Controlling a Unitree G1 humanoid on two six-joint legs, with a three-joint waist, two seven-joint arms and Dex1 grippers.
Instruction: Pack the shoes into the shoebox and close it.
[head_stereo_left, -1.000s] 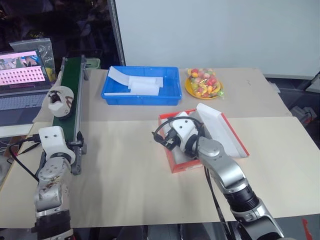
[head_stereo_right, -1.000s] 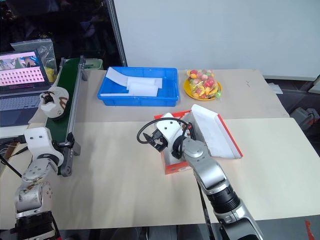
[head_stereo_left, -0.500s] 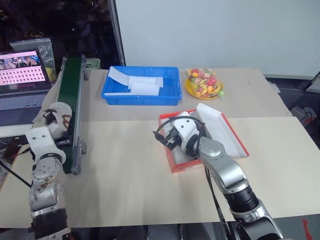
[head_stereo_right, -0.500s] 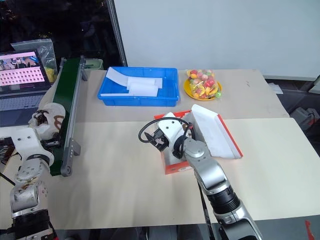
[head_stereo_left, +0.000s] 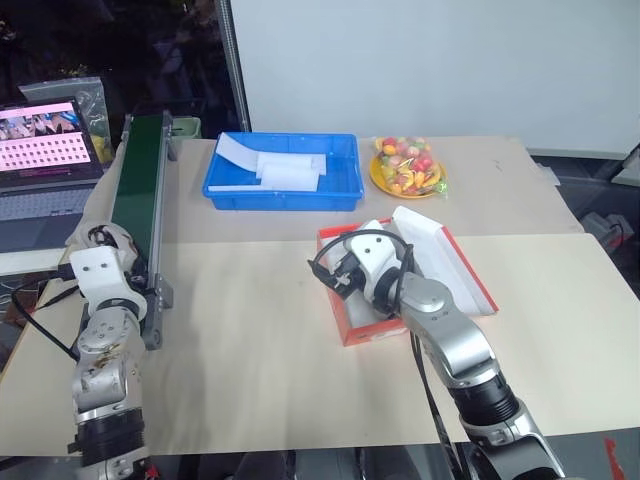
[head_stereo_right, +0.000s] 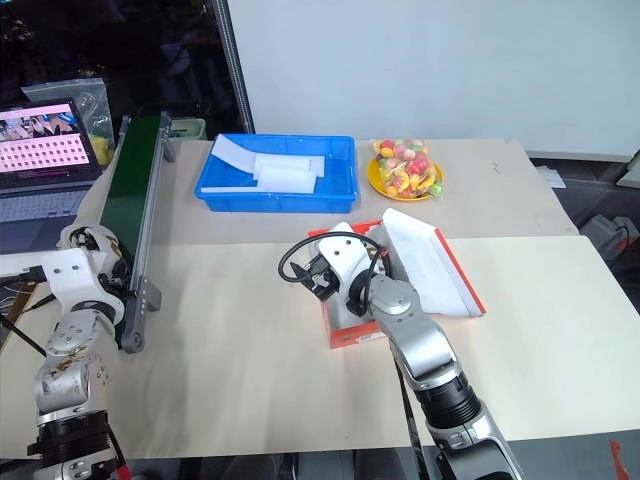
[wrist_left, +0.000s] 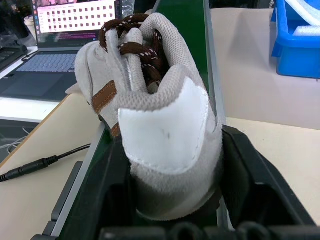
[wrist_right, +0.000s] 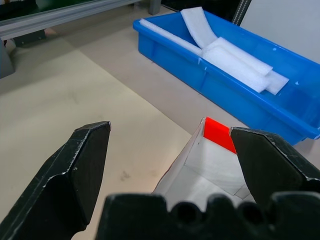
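A cream shoe (wrist_left: 160, 115) with brown laces lies on the green conveyor belt (head_stereo_left: 138, 190) at the table's left edge, heel toward me. My left gripper (wrist_left: 172, 150) is shut on its heel, one black finger pressed against each side. The shoe's toe (head_stereo_left: 100, 237) peeks out beyond the left wrist. The red shoebox (head_stereo_left: 352, 328) stands open mid-table, its white-lined lid (head_stereo_left: 440, 255) leaning back to the right. My right gripper (head_stereo_left: 345, 270) hovers open over the box's left edge (wrist_right: 217, 135), holding nothing.
A blue tray (head_stereo_left: 280, 197) with white foam pieces sits behind the box. A yellow plate of fruit (head_stereo_left: 407, 167) is to its right. A laptop (head_stereo_left: 40, 150) stands left of the belt. Bare tabletop lies between belt and box.
The shoe has come down the belt toward me and now sits between the left gripper's fingers, which have closed in on its heel. The right arm has not moved.
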